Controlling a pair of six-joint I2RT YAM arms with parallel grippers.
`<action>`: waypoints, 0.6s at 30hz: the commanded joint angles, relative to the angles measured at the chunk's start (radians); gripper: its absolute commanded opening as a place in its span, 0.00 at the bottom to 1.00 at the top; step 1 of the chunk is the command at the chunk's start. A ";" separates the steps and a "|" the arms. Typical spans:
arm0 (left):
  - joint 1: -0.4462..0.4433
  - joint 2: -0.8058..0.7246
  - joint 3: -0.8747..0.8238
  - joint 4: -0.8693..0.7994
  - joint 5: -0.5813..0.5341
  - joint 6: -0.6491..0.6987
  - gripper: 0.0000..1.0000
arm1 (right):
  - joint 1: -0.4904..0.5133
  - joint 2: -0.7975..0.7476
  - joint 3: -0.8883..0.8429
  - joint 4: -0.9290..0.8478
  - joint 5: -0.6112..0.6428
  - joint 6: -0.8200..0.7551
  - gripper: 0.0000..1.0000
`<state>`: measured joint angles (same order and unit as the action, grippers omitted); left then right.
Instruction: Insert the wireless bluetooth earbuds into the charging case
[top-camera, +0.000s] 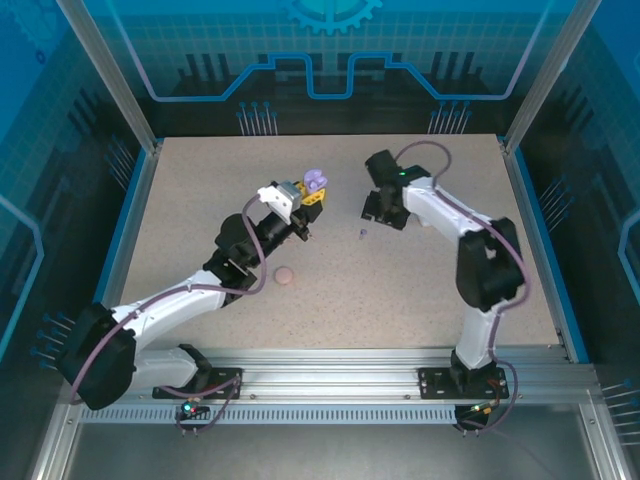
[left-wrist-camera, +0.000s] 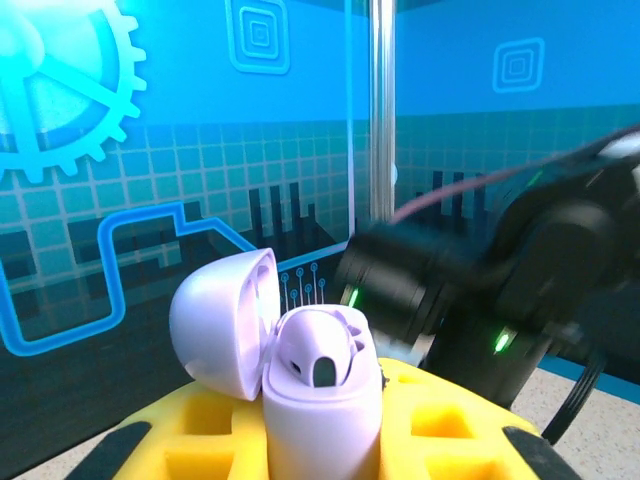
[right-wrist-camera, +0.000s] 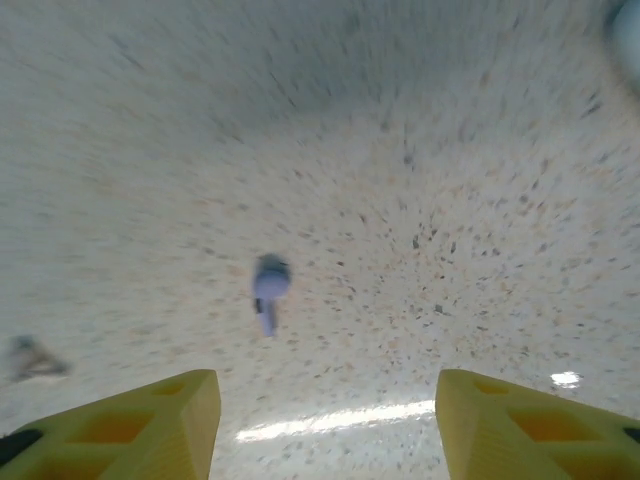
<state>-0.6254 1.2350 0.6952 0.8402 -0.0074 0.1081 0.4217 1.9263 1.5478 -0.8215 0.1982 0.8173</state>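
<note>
The top view is sharp and evenly lit from overhead. The table (top-camera: 400, 290) looks bright and matte, with faint, soft shadows beside the arms, and the walls glow blue. In the left wrist view the purple charging case (left-wrist-camera: 320, 390) is crisp, the right arm (left-wrist-camera: 500, 290) behind it is out of focus, and the gear graphic (left-wrist-camera: 60, 80) at far left flares cyan-white. The right wrist view is blurred: speckles streak outward, the purple earbud (right-wrist-camera: 268, 290) is fuzzy, and a glare patch lies near the right gripper (right-wrist-camera: 328, 400).
</note>
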 joint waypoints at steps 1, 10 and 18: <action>0.009 -0.046 -0.026 0.029 -0.020 0.015 0.00 | 0.033 0.072 0.102 -0.083 0.039 0.084 0.57; 0.025 -0.091 -0.073 0.043 -0.024 0.001 0.00 | 0.071 0.282 0.300 -0.170 0.040 0.129 0.50; 0.044 -0.119 -0.092 0.042 -0.020 -0.012 0.00 | 0.083 0.349 0.339 -0.195 0.051 0.141 0.44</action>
<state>-0.5938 1.1461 0.6174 0.8433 -0.0132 0.1043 0.4919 2.2467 1.8591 -0.9649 0.2287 0.9318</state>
